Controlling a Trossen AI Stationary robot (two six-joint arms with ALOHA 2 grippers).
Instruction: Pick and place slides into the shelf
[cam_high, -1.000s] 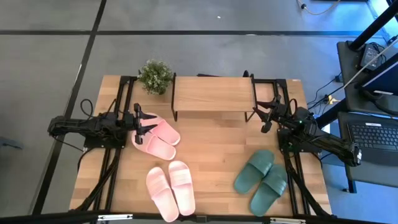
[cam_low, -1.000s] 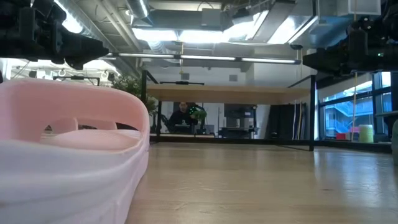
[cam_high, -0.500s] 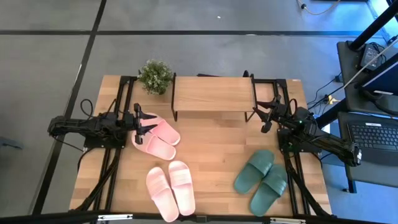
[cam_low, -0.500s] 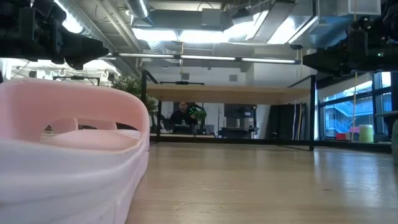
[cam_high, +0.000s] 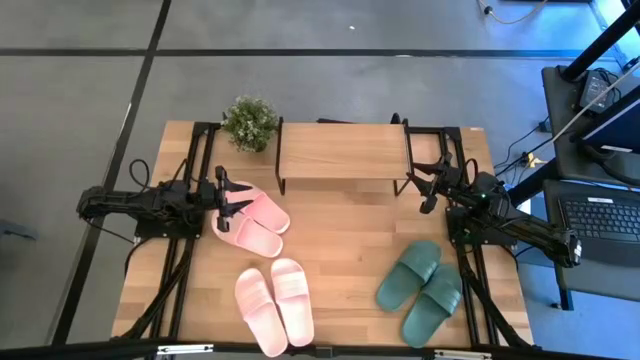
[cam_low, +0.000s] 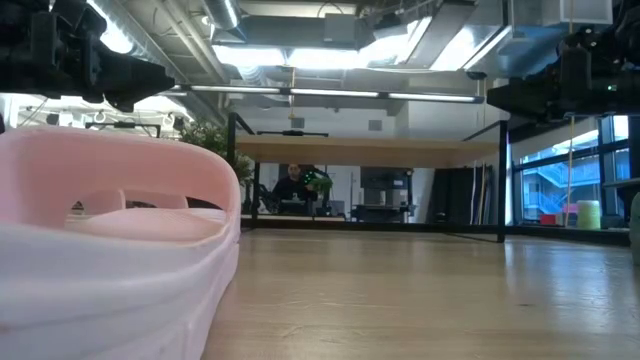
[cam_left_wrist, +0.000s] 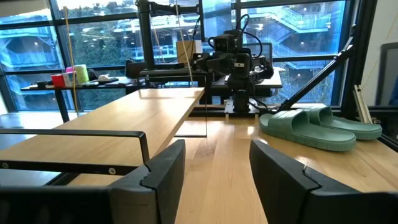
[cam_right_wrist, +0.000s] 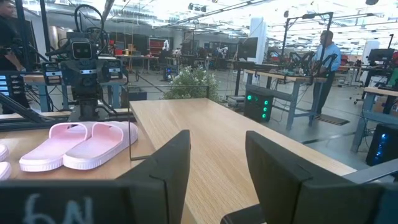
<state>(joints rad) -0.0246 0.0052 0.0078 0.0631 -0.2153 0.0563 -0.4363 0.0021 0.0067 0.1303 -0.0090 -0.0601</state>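
Left fingers (cam_high: 236, 201) open, empty above pink slides (cam_high: 252, 224).

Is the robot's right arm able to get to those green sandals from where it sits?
Probably yes. The right gripper hangs open beside the shelf, and the green sandals lie on bare table on that arm's side with nothing between them.

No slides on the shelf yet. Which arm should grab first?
Left, probably. The left gripper hangs open right over a pink pair, beside the shelf. The right gripper, also open, is farther from the green pair.
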